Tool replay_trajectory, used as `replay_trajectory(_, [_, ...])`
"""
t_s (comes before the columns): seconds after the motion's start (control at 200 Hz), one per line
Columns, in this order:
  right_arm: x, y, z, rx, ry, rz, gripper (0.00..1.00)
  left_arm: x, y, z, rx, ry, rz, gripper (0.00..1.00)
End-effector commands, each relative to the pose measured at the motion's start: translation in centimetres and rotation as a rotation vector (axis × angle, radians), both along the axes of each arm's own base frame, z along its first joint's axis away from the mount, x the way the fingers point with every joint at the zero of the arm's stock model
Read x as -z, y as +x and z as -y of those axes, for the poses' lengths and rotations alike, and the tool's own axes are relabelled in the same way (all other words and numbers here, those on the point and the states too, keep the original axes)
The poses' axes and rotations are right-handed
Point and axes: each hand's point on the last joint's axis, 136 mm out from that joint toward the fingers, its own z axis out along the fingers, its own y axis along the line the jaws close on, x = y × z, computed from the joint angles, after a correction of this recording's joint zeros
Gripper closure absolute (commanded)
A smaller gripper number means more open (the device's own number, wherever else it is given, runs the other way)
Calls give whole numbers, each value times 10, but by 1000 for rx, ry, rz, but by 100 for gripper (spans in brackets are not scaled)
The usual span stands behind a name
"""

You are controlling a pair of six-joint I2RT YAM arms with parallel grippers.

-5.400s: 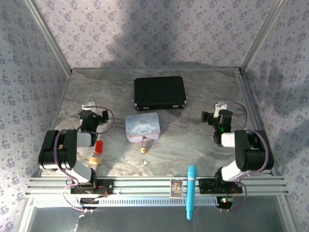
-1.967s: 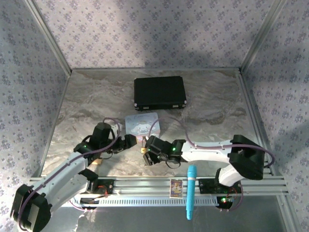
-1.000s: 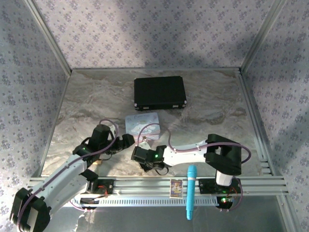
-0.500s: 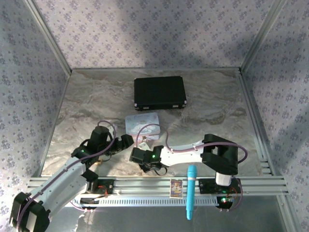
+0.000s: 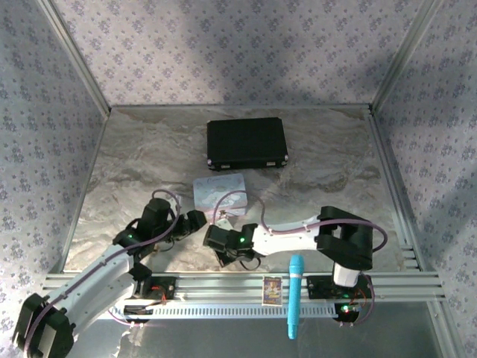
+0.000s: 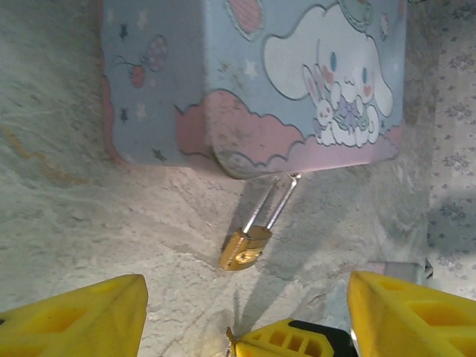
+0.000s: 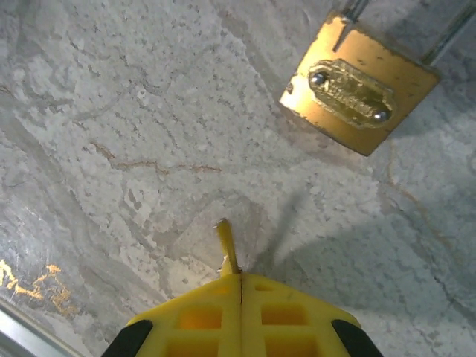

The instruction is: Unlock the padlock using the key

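The padlock (image 6: 244,249) lies flat on the marble table, its brass body toward me and its thin silver shackle (image 6: 271,202) reaching up to the pastel tin (image 6: 253,74). My left gripper (image 6: 247,291) stands open just short of it, one yellow finger on each side. My right gripper (image 7: 240,279) is shut on the key (image 7: 227,249), whose thin blade sticks out of the closed fingertips. The blade points past the padlock's brass body (image 7: 358,91) with a gap between them. Seen from above, my left gripper (image 5: 192,221) and my right gripper (image 5: 218,240) meet in front of the tin (image 5: 218,190).
A black case (image 5: 247,143) lies at the back of the table. A blue pen-shaped object (image 5: 295,294) and a small card (image 5: 273,289) rest on the front rail. My right gripper's yellow fingers (image 6: 297,338) show low in the left wrist view.
Both arms have swung in from their rest poses to the padlock. The key has left the table and is in my right gripper. Over the last half second both grippers shifted only slightly.
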Motion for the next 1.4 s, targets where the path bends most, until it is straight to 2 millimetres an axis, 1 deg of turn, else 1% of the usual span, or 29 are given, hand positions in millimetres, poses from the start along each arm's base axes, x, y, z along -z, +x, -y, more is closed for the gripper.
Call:
replay_trajectory(0.0, [11, -2, 22, -5, -38, -40, 100, -8, 7, 9, -12, -35, 36, 29])
replay_trajectory(0.115, [7, 3, 31, -22, -73, -25, 100, -3, 6, 11, -17, -19, 35, 29])
replay_trajectory(0.345, [-5, 10, 34, -40, -48, -23, 100, 0, 3, 16, -23, -22, 30, 31])
replay_trajectory(0.45, [-6, 11, 34, -41, -21, -27, 100, 5, 2, 20, -55, -55, 20, 35])
replay_trajectory(0.545, [-5, 13, 35, -47, -23, -22, 100, 11, 1, 22, -100, -92, 14, 42])
replay_trajectory(0.61, [-3, 14, 37, -41, -39, -26, 100, 17, -2, 21, -113, -83, 8, 43])
replay_trajectory(0.705, [-6, 19, 42, 0, -66, -13, 100, 18, -5, 19, -112, -52, 16, 43])
replay_trajectory(0.76, [-10, 20, 43, 26, -57, -11, 95, 19, -5, 16, -117, -42, 21, 43])
replay_trajectory(0.835, [-16, 21, 42, 61, -34, -11, 83, 16, -4, 13, -125, -38, 36, 43])
replay_trajectory(0.909, [-20, 19, 36, 72, 1, -20, 70, 14, -5, 11, -130, -37, 41, 43])
replay_trajectory(0.989, [-20, 16, 28, 67, 16, -32, 61, 14, -4, 10, -134, -35, 41, 43])
replay_trajectory(1.054, [-16, 14, 23, 59, 2, -35, 53, 15, -4, 11, -128, -30, 41, 43])
replay_trajectory(1.134, [-11, 11, 19, 52, -20, -42, 49, 16, -4, 11, -126, -23, 38, 43])
replay_trajectory(1.229, [-5, 10, 17, 54, -40, -39, 48, 18, -4, 10, -129, -17, 33, 42])
replay_trajectory(1.309, [2, 9, 21, 80, -65, -48, 48, 19, -4, 10, -130, -12, 32, 42])
replay_trajectory(1.394, [10, 8, 30, 117, -124, -45, 48, 18, -2, 9, -138, -6, 34, 42])
